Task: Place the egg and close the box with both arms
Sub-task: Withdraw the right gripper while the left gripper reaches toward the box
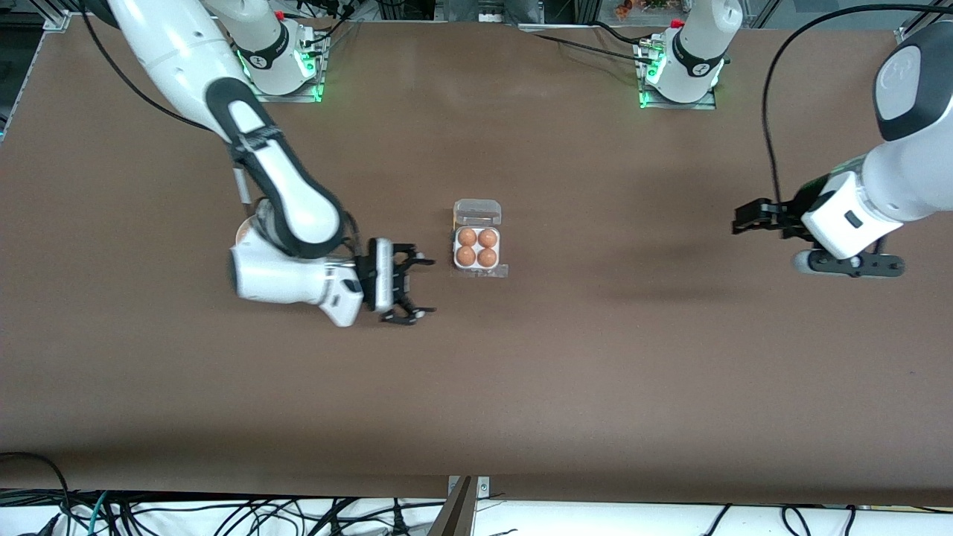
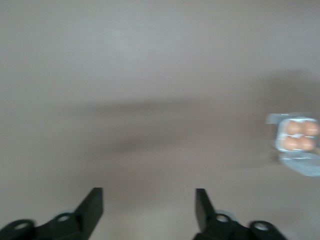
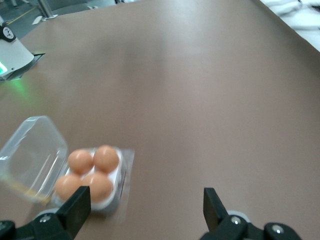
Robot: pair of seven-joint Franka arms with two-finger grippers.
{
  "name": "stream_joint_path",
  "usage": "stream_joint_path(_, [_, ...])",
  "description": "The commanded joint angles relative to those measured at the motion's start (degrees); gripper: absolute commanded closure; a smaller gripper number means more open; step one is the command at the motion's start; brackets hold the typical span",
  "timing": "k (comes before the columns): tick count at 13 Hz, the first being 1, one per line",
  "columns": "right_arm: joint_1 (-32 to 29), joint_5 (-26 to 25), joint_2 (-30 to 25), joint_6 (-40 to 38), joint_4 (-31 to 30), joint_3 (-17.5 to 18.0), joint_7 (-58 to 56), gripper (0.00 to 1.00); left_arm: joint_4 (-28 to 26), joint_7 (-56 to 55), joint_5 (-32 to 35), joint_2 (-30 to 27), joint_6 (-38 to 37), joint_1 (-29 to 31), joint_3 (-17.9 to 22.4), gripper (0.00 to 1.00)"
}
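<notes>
The box [image 1: 477,267] sits mid-table with its clear lid [image 1: 477,213] swung open and standing tilted up on the side toward the robots' bases. Several brown eggs [image 1: 467,237] fill its cells; I cannot tell which one is the task's egg. My right gripper [image 1: 426,286] hovers open and empty beside the box, toward the right arm's end of the table. Its wrist view shows the eggs [image 3: 106,158] and the lid [image 3: 30,150] just off one finger [image 3: 76,204]. My left gripper [image 1: 738,221] is open and empty over bare table at the left arm's end, and its wrist view shows the box [image 2: 300,163] at a distance.
A round bowl rim [image 1: 243,232] peeks out from under the right arm's forearm. The brown table [image 1: 595,357] stretches wide around the box. Cables run along the table edge nearest the front camera.
</notes>
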Motion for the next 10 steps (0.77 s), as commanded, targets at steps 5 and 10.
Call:
stream_joint_path(5, [-1.69, -21.76, -7.61, -14.95, 1.33, -10.9, 31.38, 0.0, 1.19, -9.12, -4.5, 4.78, -0.56, -9.95, -0.01, 0.7])
stream_joint_path(10, [-2.13, -36.88, -13.91, -20.41, 2.41, -12.05, 54.31, 0.0, 1.28, -14.77, -13.53, 9.79, -0.56, -16.3, -0.36, 0.77])
